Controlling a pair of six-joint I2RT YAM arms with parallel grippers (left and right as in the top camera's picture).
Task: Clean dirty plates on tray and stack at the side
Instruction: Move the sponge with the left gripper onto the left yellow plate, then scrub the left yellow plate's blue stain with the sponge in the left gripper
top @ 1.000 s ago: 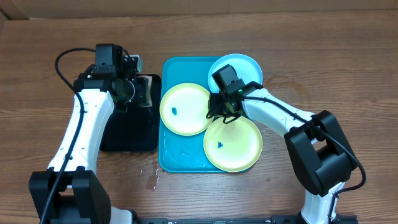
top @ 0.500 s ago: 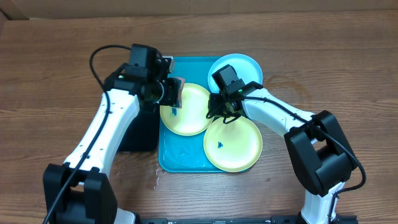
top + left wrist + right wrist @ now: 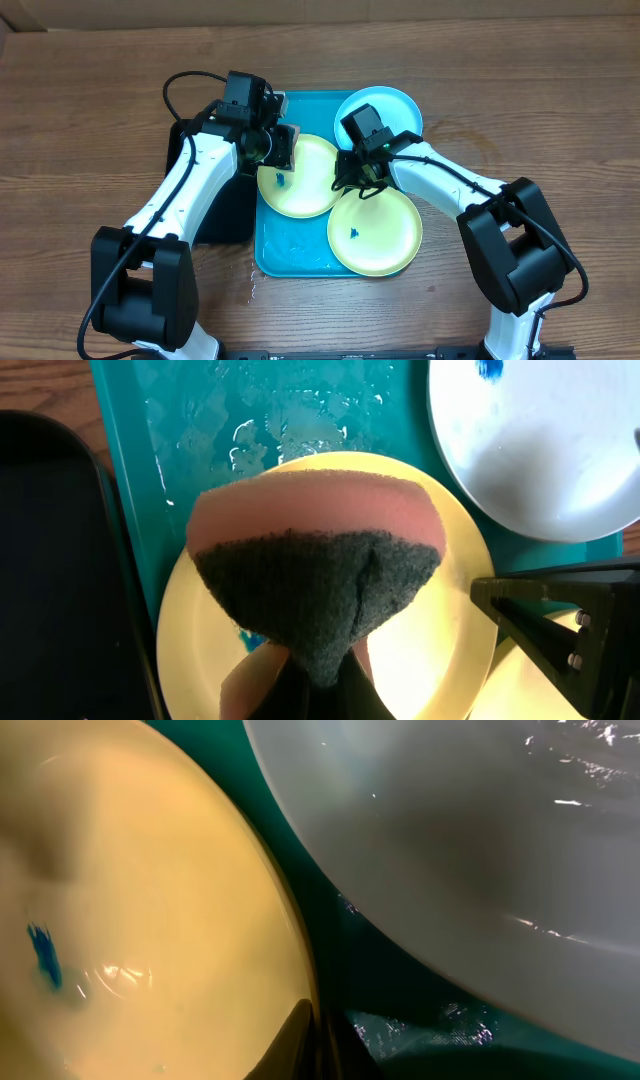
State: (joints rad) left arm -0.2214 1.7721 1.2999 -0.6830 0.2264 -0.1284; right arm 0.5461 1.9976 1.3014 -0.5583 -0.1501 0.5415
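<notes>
Turquoise tray point(image 3: 290, 255) carrying the yellow plate point(image 3: 305, 185), a second yellow plate point(image 3: 380, 235) and the blue plate point(image 3: 390, 105). Nothing is stacked at the side, so the task is judged barely begun. Left gripper point(image 3: 274, 148), fingers clamped on a pink-and-grey sponge point(image 3: 315, 560), sits over the yellow plate, whose blue speck point(image 3: 282, 180) is unwiped; right gripper point(image 3: 358, 184) appears pinched shut on that plate's right rim. The other two plates show specks as well — three wipes and all the stacking remain.
</notes>
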